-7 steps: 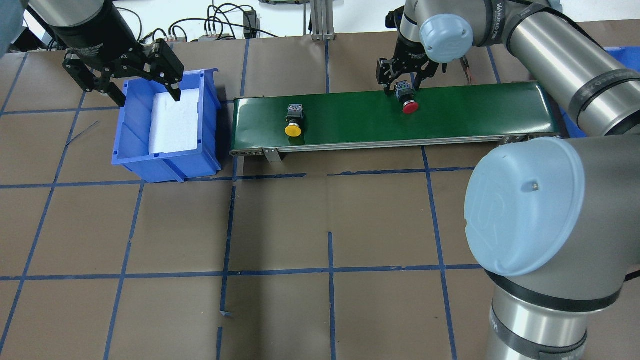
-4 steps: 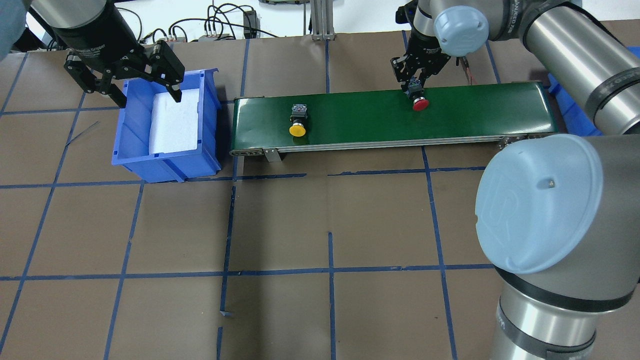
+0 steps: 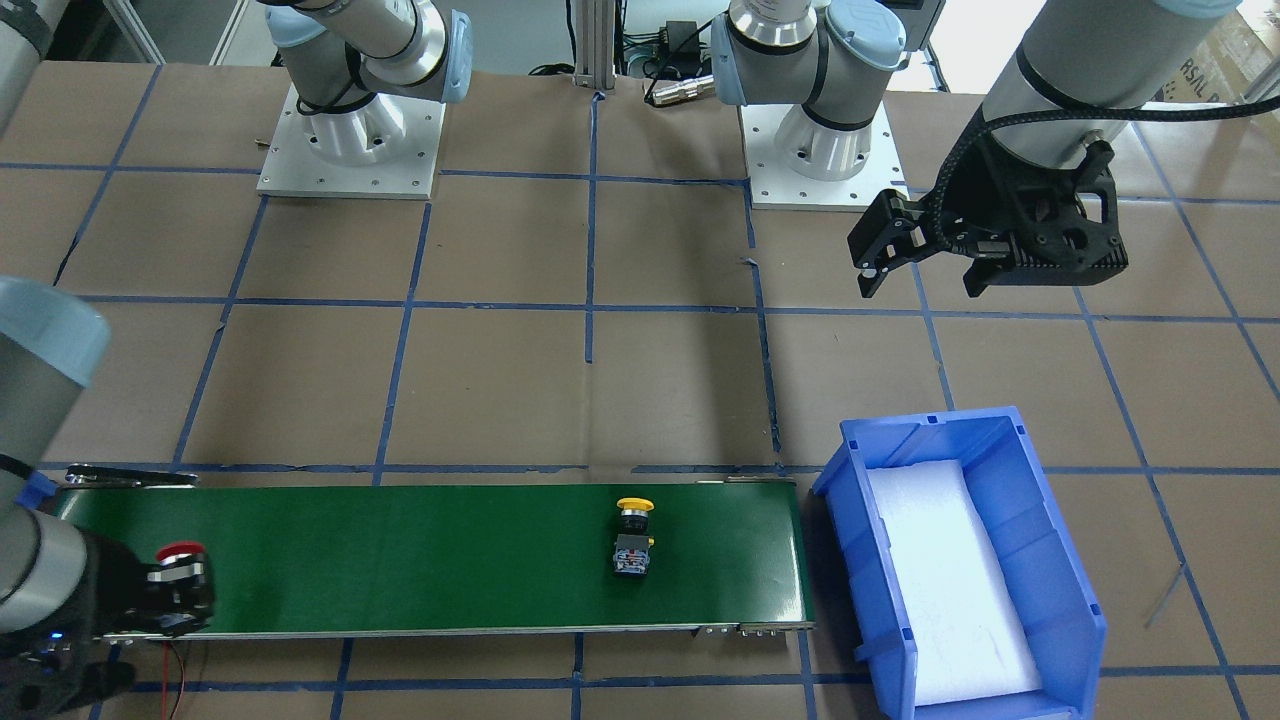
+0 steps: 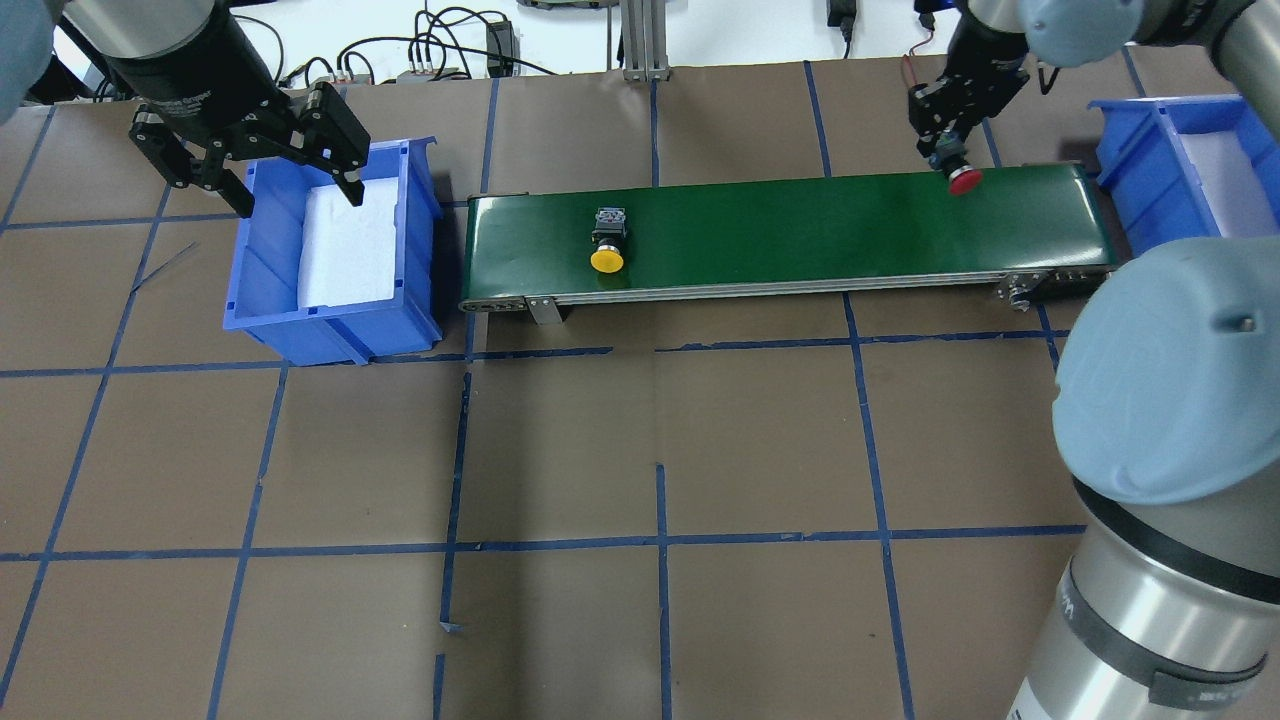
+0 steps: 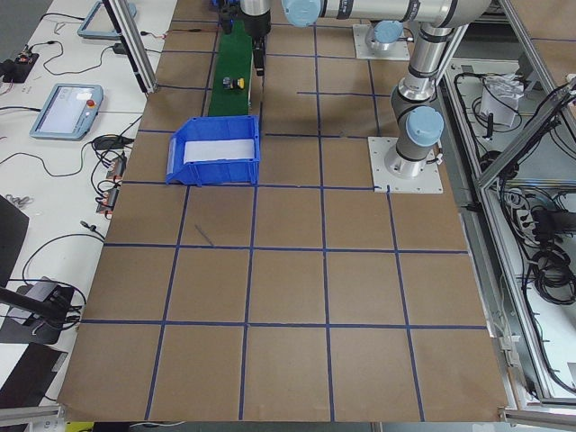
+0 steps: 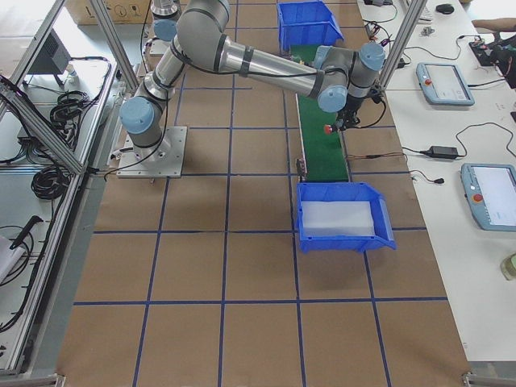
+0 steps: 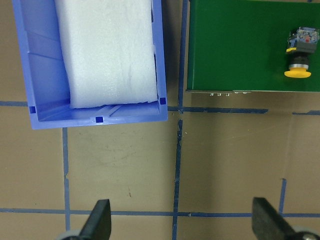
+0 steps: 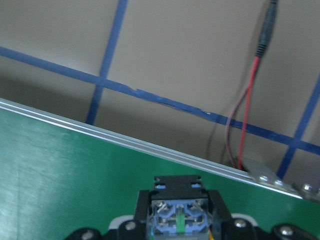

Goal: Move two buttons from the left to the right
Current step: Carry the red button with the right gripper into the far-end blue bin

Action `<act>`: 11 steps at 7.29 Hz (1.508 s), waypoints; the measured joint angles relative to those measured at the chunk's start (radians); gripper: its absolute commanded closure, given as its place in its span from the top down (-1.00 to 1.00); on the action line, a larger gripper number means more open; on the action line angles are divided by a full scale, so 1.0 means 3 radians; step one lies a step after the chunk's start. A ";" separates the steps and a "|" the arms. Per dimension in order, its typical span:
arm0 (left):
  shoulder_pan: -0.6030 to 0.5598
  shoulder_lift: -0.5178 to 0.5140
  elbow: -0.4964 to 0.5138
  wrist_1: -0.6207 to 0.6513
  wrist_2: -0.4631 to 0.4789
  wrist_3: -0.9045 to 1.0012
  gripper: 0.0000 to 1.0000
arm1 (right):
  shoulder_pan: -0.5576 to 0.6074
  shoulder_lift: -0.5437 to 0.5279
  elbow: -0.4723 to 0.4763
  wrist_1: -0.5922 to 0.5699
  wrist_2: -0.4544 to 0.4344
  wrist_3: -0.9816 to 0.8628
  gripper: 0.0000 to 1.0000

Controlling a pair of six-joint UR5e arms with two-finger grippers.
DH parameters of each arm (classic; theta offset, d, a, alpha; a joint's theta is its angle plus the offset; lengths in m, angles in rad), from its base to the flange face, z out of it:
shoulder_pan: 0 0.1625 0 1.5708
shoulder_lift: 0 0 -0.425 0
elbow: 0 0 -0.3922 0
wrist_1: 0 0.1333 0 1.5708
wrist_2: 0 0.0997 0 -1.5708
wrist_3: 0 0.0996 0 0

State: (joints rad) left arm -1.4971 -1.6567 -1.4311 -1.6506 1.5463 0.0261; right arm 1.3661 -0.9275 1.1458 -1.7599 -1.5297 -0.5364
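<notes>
The red button (image 4: 964, 180) is held by my right gripper (image 4: 948, 156), which is shut on its contact block (image 8: 177, 219) over the far edge of the green conveyor belt (image 4: 800, 230), near its right end. The yellow button (image 4: 607, 246) lies on its side on the belt's left part, and also shows in the left wrist view (image 7: 298, 50) and the front view (image 3: 633, 530). My left gripper (image 4: 297, 198) hangs open and empty over the table beside the left blue bin (image 4: 330, 325). In the front view the red button (image 3: 180, 551) sits at the belt's left end.
The left blue bin (image 3: 1060, 560) has a white foam liner (image 4: 345, 245). A second blue bin (image 4: 1135, 180) stands just past the belt's right end. A red and black wire (image 8: 245, 115) runs behind the belt. Brown paper with blue tape lines covers the table (image 4: 660, 450).
My right gripper has carried the red button rightward along the belt, towards the right bin. The yellow button has drifted slightly right on the belt. The left gripper has not moved.
</notes>
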 measured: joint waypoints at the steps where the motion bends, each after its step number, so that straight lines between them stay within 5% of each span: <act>1: 0.0000 -0.0001 0.0000 0.0000 0.0000 0.0000 1.00 | -0.0233 -0.0080 0.0007 0.0049 -0.0012 -0.0345 -0.89; 6: -0.0001 -0.0005 -0.0001 0.0000 0.0000 -0.0001 1.00 | -0.1132 -0.0346 -0.0092 0.0427 -0.0042 -0.1093 -0.88; 11: 0.0000 -0.0005 -0.0001 0.0003 0.0000 -0.0005 1.00 | -0.1396 0.0014 -0.0198 0.0388 -0.0050 -0.1181 -0.88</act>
State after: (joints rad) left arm -1.4972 -1.6583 -1.4312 -1.6496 1.5462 0.0245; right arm 0.9472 -0.9234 1.0863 -1.6435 -1.5446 -0.8908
